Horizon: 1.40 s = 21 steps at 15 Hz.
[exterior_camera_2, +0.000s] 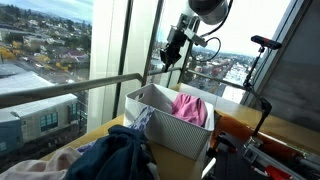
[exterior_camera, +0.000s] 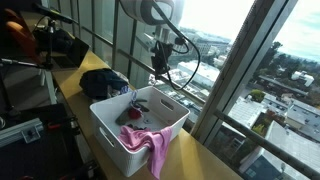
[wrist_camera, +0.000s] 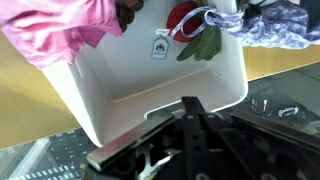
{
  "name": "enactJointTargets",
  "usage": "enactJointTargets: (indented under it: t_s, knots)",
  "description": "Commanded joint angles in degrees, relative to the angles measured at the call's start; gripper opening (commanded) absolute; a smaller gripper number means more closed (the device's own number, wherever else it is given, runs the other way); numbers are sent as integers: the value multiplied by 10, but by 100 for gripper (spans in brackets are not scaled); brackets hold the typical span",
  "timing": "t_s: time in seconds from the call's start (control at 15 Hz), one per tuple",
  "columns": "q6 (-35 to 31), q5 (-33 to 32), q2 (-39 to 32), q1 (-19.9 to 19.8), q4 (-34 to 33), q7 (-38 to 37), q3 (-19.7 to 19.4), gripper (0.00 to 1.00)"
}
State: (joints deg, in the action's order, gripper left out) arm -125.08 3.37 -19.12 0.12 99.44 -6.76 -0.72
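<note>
Pincer [wrist_camera: 190,103] shut tight, fingers pressed together, with nothing between them as far as the wrist view shows. It hangs in the air above the white rectangular plastic basket [exterior_camera: 104,125], clear of the rim and touching none of its contents; both exterior views show the gap below it [exterior_camera_2: 170,57]. Basket stands on the pale wooden worktop [exterior_camera: 205,160] alongside the tall window glass [exterior_camera_2: 60,60]. Inside, at one end: a red soft item [wrist_camera: 182,17], a dark green piece [wrist_camera: 207,42] just beside it, a small white tag [wrist_camera: 160,45] on a cord, and a lilac-and-blue patterned cloth [wrist_camera: 275,22] lying over the rim. A pink cloth [exterior_camera: 145,140] is draped over the opposite corner, half in and half hanging outside. The basket floor directly under the pincer is bare. Outside the basket, a heap of dark blue garments [exterior_camera: 103,83] lies on the worktop near one end, untouched. Judgement: several pieces are in, the dark heap is not.
</note>
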Motion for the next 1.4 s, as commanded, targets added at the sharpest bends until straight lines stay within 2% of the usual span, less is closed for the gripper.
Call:
enactJointTargets:
  t_s: [0.0, 0.2, 0.27, 0.33, 0.4, 1.0, 1.33]
  knots:
    - [4, 17, 67, 5, 36, 8, 12, 0]
    - [-15, -3, 65, 16, 62, -1, 16, 0]
    - [-23, -21, 60, 20, 77, -8, 13, 26]
    - [-29, -32, 55, 23, 89, -12, 10, 27]
    - [-36, -50, 50, 24, 104, -16, 6, 32]
    - [-77, -162, -8, 16, 172, -41, -41, 98]
    - [-120, -206, -52, 14, 185, -56, -71, 100]
